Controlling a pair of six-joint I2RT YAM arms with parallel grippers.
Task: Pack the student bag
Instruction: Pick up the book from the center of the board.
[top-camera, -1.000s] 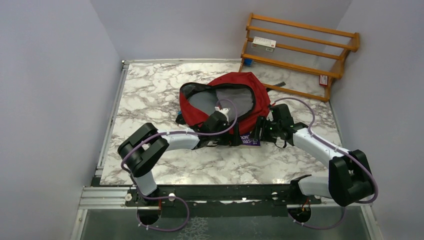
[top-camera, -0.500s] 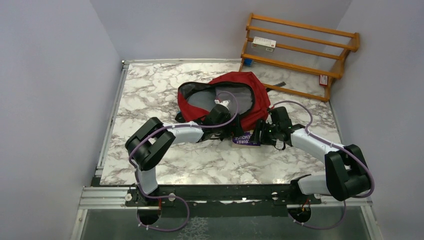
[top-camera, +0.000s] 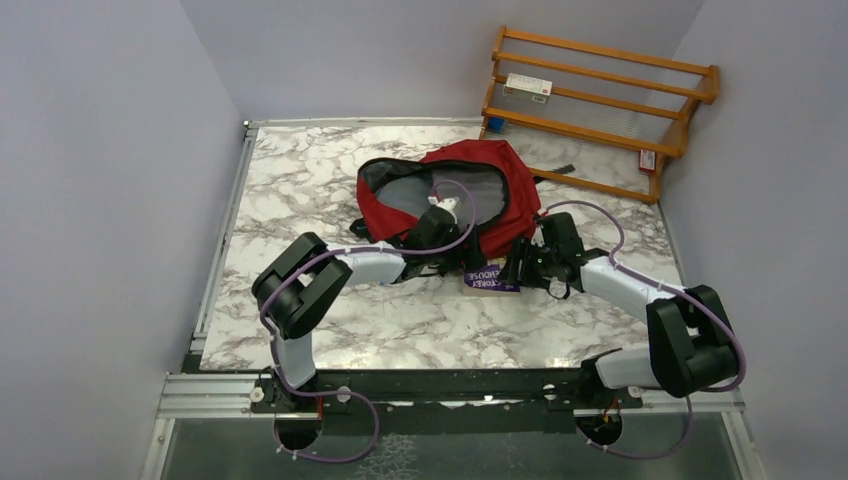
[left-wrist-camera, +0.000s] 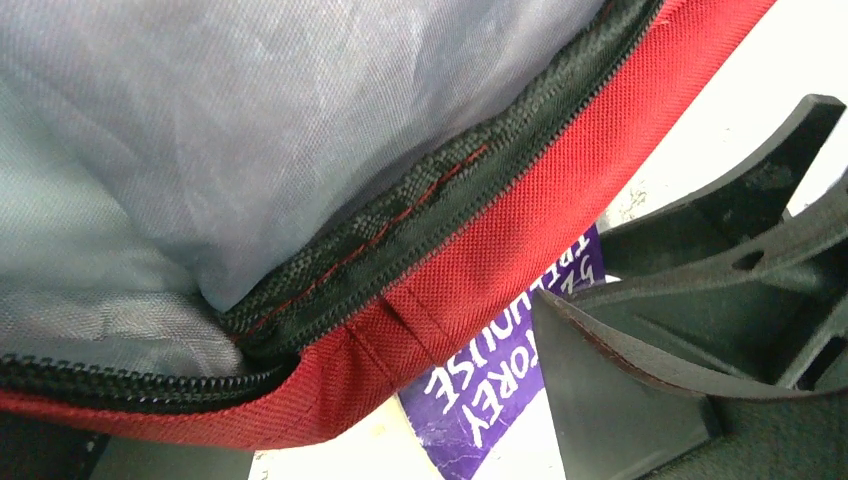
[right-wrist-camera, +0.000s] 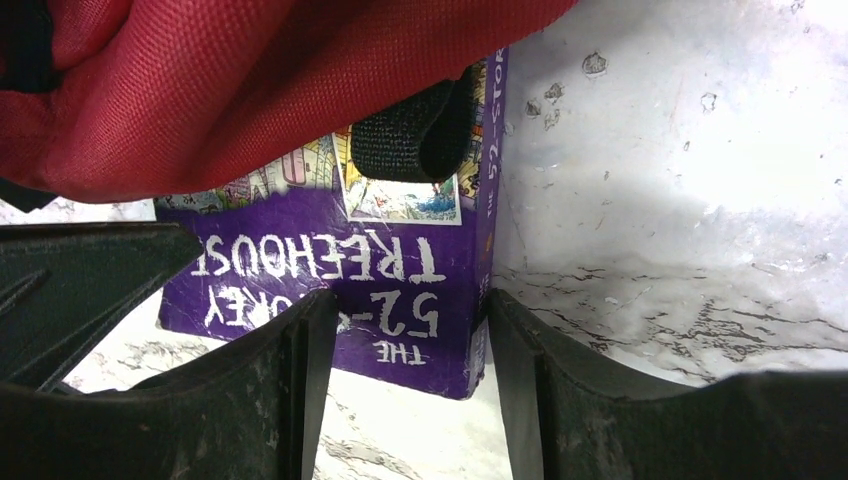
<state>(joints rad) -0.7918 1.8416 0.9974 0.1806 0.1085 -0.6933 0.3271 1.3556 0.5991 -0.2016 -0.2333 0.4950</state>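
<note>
1. right gripper (right-wrist-camera: 410, 350): the jaws are held apart astride the near corner of the book (right-wrist-camera: 330, 270). one finger is laid over the cover and the other sits at the spine. no clamp is shown.
2. left gripper (left-wrist-camera: 340, 420): the jaws are spread wide. the rim of the bag (top-camera: 500, 180) is passed across the gap and is not pinched.
3. location: the bag is laid near the middle of the table (top-camera: 300, 180), mouth open and grey lining exposed. the book is laid flat at its near rim, with its far end covered by red fabric.
4. fault, book driven under the bag: this is likely if the book is advanced while the rim is low, since the rim is seen above the book.
5. fault, snag: a black strap (right-wrist-camera: 410, 140) is laid across the cover, and the book's edge could be caught by it.
6. fault, bag displaced: the soft bag could be pushed across the table rather than filled, as it is not gripped.
7. fault, collision: both grippers are placed just beside each other at the rim, so contact could be made by any sideways correction.
8. fault, slip: the book could be dropped if it is lifted before the jaws are closed.
9. count: one bag; one book; two grippers; one strap on the cover; one rack (top-camera: 600, 100) in the far right corner, carrying one box (top-camera: 527, 87), one blue thing (top-camera: 497, 125) and one red-and-white thing (top-camera: 648, 158).
</note>
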